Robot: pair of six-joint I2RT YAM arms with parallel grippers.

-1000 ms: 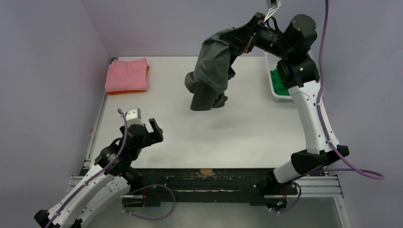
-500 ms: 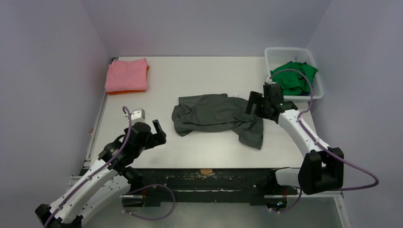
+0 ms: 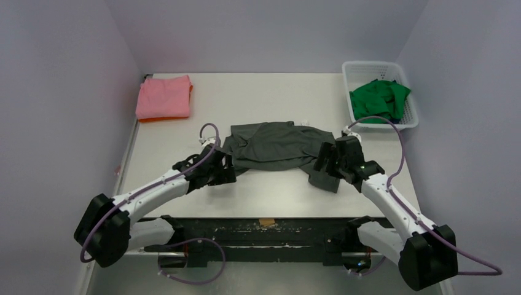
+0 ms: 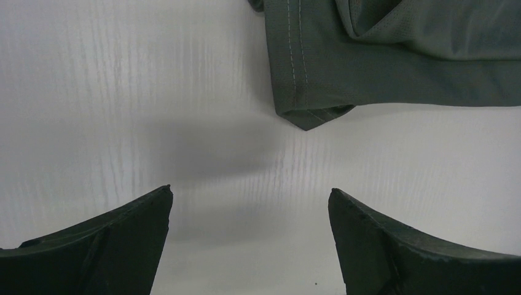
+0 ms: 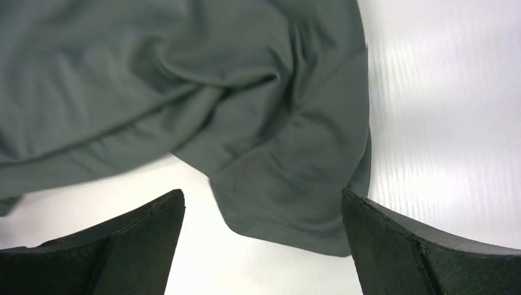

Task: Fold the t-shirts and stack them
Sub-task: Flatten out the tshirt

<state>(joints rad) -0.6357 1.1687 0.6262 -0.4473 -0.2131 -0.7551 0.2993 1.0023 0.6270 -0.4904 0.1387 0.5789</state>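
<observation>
I count four t-shirts. One dark grey t-shirt (image 3: pixel 270 147) lies crumpled mid-table (image 3: pixel 270 92), between my two grippers. My left gripper (image 4: pixel 250 196) has its jaws apart just beside the shirt's hem corner, holding nothing. My right gripper (image 5: pixel 263 196), jaws also apart, is over the other end. One pink t-shirt (image 3: pixel 164 96) lies folded on one orange t-shirt (image 3: pixel 161 118) at the far left. One green t-shirt (image 3: pixel 378 98) is in the one white basket (image 3: pixel 368 66).

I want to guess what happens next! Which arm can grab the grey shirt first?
Probably the left. The open right pincer straddles the grey shirt at its edge, but the open left pincer is over the table, with the shirt's corner just ahead.
</observation>
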